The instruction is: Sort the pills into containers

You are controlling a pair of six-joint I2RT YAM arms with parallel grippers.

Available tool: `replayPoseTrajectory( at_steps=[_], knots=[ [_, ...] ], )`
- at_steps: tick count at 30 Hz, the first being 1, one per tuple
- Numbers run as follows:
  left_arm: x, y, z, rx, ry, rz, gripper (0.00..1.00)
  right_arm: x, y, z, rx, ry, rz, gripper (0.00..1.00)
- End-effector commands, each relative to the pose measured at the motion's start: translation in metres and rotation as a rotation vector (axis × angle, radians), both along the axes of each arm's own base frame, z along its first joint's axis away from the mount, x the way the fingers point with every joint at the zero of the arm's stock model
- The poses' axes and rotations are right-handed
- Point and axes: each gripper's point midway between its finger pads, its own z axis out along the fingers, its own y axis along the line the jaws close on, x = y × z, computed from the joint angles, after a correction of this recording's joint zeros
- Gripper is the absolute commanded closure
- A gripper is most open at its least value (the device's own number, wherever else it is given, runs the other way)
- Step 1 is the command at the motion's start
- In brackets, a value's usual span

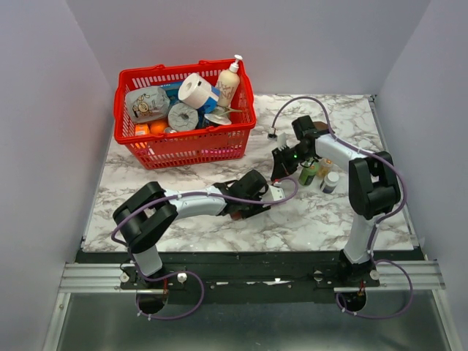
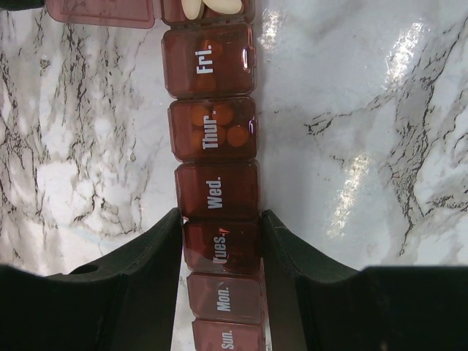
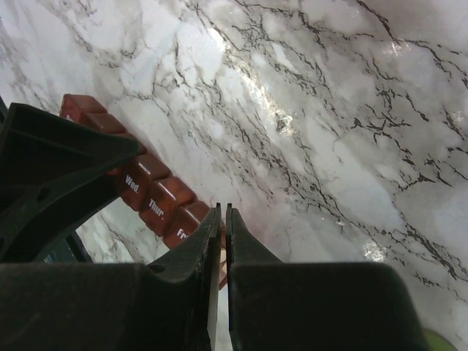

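**Supervisor:** Report the location of the task item.

**Operator:** I see the pill organizer strip (image 2: 212, 139) lying flat on the marble table (image 2: 365, 146). In the overhead view it is near the middle of the table, in front of the red mesh basket (image 1: 183, 150), and mostly hidden under the left arm. In the left wrist view it runs lengthwise, and I read the cells as "Sun.", "Mon.", "Tues.", "Wed.", "Thur." and "Fri.".

**Supervisor:** Cell contents?

**Operator:** I see orange pills (image 2: 238, 135) through the closed "Thur." cover. The cell beyond "Fri." is open, with its lid (image 2: 99, 11) folded out to the side and cream pills (image 2: 208, 7) inside. I cannot make out any contents in the other cells.

**Supervisor:** Left gripper status.

**Operator:** The left gripper (image 2: 219, 234) is clamped across the strip at the "Tues." cell. One of its fingers (image 2: 161, 248) presses against each long side.

**Supervisor:** Right gripper status.

**Operator:** The right gripper (image 3: 223, 212) has its fingers drawn together, with only a thin slit between them. I cannot tell whether anything is pinched there. The tips are at the strip's end near the "Fri." cell, and I cannot confirm contact. Small bottles (image 1: 319, 175) stand on the table just beside the right arm.
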Motion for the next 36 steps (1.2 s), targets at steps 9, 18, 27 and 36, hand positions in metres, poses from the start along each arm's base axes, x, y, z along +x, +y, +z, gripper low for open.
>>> replayPoseTrajectory(
  at_steps=[9,18,27,36],
  knots=[
    [-0.005,0.005,-0.014,0.035,0.072,0.042,0.66,-0.034,-0.009,0.004,-0.013,0.070,0.030,0.88],
    [-0.004,0.006,-0.016,0.043,0.080,0.055,0.66,-0.048,-0.021,-0.006,-0.063,0.080,0.022,0.89],
    [-0.003,0.006,-0.017,0.052,0.089,0.062,0.66,-0.057,-0.034,-0.017,-0.126,0.071,0.000,0.92],
    [-0.003,0.006,-0.019,0.053,0.096,0.066,0.66,-0.051,-0.052,-0.056,-0.268,0.111,-0.055,0.98]
  ],
)
